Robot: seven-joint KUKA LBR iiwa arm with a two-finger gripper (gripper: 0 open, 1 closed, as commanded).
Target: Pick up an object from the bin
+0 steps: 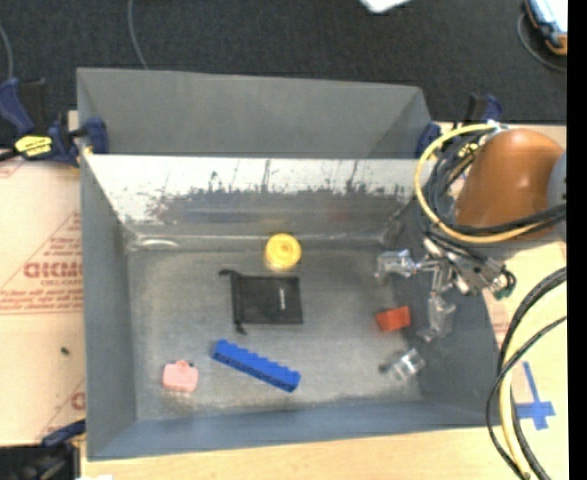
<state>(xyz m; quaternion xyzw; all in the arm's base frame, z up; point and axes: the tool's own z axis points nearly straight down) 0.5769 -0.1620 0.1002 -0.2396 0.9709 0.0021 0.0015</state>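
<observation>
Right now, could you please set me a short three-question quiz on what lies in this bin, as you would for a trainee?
1. True or false: the blue long brick lies between the pink block and the silvery piece.
2. Which lies nearest the gripper? A) pink block B) red block C) blue long brick
3. Fill in: the yellow round piece lies just beyond the ____ flat square, toward the far wall.
Key: 1 true; 2 B; 3 black.
</observation>
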